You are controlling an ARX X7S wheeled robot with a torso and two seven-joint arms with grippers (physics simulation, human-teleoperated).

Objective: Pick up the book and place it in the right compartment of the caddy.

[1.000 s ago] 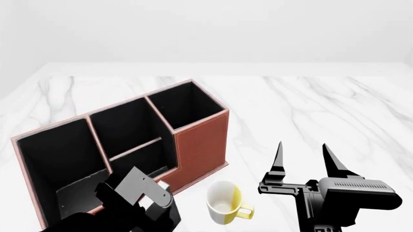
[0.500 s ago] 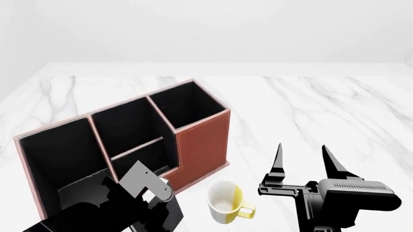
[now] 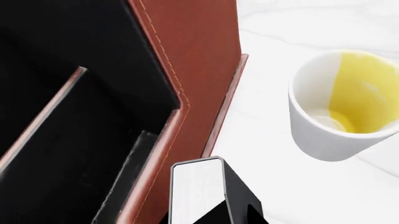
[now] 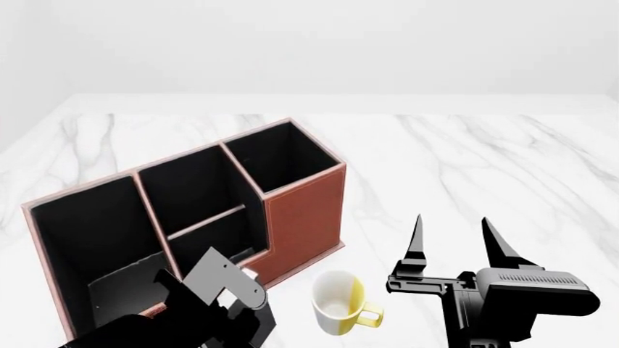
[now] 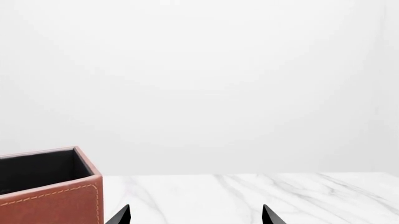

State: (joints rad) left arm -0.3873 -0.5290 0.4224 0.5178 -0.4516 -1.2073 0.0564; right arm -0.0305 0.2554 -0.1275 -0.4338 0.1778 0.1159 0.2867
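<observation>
The reddish-brown caddy (image 4: 301, 217) stands at the left, its tall right compartment (image 4: 280, 156) nearest the centre. My left gripper (image 4: 230, 296) is low in front of the caddy, shut on the book (image 4: 219, 278). In the left wrist view the book's white page edge and black cover (image 3: 196, 191) stick out beside the caddy's front wall (image 3: 199, 56); the jaws are mostly hidden. My right gripper (image 4: 453, 243) is open and empty, right of the mug, fingertips up. It also shows in the right wrist view (image 5: 196, 217), with the caddy's corner (image 5: 56, 196) to one side.
A white mug with a yellow inside (image 4: 338, 303) stands upright between the two grippers, close to the caddy's right front corner; it also shows in the left wrist view (image 3: 346, 102). The white marble table (image 4: 483, 159) stretches back and right.
My left gripper with the book has shifted slightly to the right and a little lower in front of the caddy. The right arm has not moved.
</observation>
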